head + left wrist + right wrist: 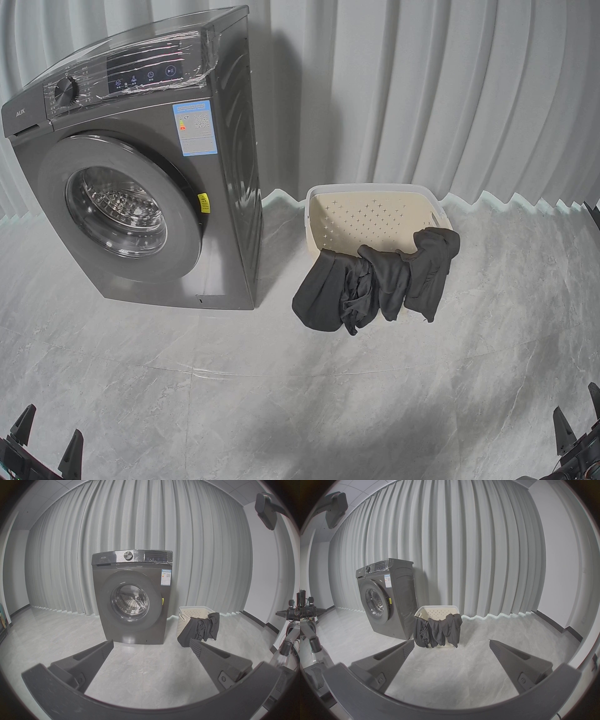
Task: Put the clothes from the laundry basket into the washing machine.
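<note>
I am holding my left gripper (150, 642) low in front of me, its two fingers spread wide apart with nothing between them, and it is facing the washing machine (132, 597) across the grey marbled floor (300, 406). My right gripper (450, 642) is hanging at my other side, its fingers likewise standing wide open and gripping nothing, and it is pointing toward the laundry basket (437, 608). Both grippers are sitting well apart from the machine and the basket. The machine is standing to my left in front of the pale pleated curtain (437, 94). Its round door (119, 206) is lying shut, with the drum showing through the glass, and clear film is wrapping the control panel (131, 78) on top. The cream basket is standing on the floor just beside the machine's right side, with a narrow gap between them. The clothes (375, 281), dark garments bunched together, are draping over the basket's near rim and its right corner. They are hanging down the outer wall toward the floor, and the perforated inner wall of the basket is showing above them
</note>
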Motion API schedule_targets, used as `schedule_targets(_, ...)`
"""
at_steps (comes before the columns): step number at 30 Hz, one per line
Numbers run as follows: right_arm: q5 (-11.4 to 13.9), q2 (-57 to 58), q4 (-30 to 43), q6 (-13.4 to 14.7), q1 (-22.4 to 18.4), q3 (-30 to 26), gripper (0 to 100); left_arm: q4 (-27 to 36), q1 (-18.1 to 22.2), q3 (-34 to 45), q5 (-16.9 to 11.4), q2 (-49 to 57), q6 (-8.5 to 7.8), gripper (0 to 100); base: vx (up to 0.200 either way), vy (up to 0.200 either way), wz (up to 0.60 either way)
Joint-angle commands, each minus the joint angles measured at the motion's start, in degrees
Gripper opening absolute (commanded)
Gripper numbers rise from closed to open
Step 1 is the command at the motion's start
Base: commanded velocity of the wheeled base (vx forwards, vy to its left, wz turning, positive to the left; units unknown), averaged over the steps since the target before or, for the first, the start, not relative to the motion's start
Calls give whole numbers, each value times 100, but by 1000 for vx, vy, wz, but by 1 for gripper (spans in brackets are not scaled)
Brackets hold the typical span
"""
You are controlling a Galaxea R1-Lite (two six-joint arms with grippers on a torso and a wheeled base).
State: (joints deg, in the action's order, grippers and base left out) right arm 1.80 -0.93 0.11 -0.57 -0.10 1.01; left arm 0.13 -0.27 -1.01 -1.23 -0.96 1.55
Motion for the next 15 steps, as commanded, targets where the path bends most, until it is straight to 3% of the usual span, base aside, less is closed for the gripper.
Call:
schedule_targets(1, 4, 93, -2, -4, 1, -101, 100, 4, 0, 84, 0, 88, 3, 100, 0, 0, 0)
schedule_targets(15, 4, 93, -2, -4, 1, -101, 100, 4, 0, 84, 0, 88, 3, 100, 0, 0, 0)
